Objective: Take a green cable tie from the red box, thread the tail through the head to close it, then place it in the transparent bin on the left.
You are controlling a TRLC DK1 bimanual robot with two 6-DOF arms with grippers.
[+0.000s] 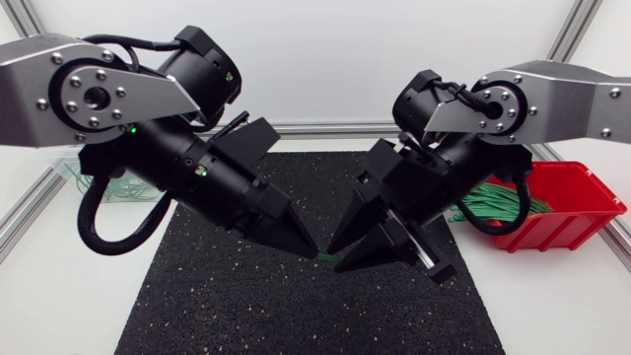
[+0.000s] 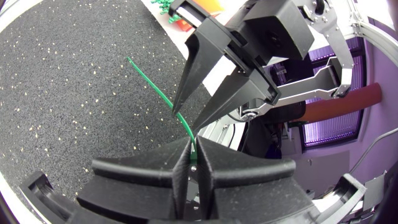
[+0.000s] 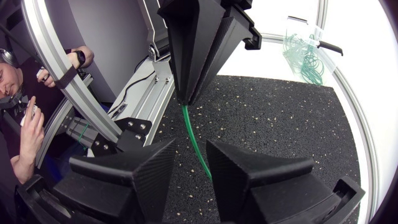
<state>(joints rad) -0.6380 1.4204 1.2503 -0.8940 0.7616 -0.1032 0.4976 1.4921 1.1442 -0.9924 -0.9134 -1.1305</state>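
Tie [image 3: 193,143], green, is pinched at one end in the shut tips of the left hand [image 1: 312,252], over the black mat [image 1: 246,306]. Its free length runs between the fingers of the right hand [image 1: 335,258], which stand parted without clamping it. More ties fill the red box [image 1: 577,202] at the right of the worktop [image 1: 552,306].

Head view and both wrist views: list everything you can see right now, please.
Cable tie: one, green, above the mat.
Loose ties: many, green, in the red box.
Red box: one, table's right side.
Looped ties: several, green, table's far left.
Mat: one, black speckled, table centre.
Left gripper: black, shut on the cable tie's end.
Right gripper: black, open, the tie passing between its fingers.
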